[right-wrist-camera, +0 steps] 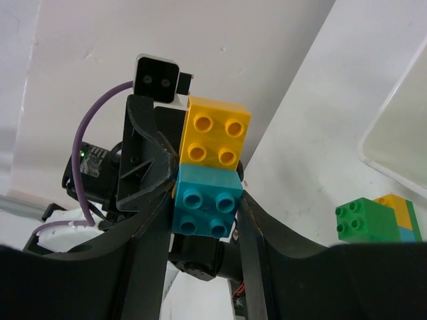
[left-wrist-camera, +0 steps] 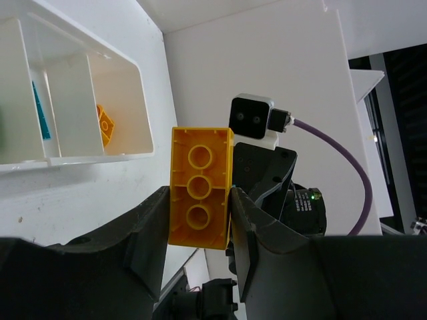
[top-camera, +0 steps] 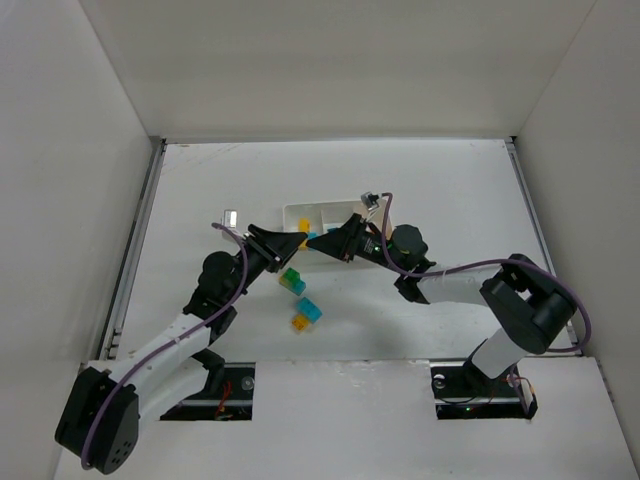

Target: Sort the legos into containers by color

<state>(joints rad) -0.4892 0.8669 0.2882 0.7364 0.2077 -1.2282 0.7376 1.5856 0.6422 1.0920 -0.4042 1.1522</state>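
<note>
White table inside white walls; both grippers meet tip to tip just beside the tray.

From above, the left gripper (top-camera: 293, 244) and right gripper (top-camera: 322, 238) face each other at the tray's (top-camera: 340, 207) near wall; two loose stacks (top-camera: 292, 281) lie nearer the bases. At the left wrist, jaws clamp a yellow brick (left-wrist-camera: 200, 189), long axis along the fingers; the tray's end compartment (left-wrist-camera: 127, 87), holding yellow, sits up-left. At the right wrist, jaws clamp a cyan brick (right-wrist-camera: 207, 203) with a yellow block (right-wrist-camera: 215, 137) adjoining; whether both arms share one joined piece, I cannot tell.
</note>
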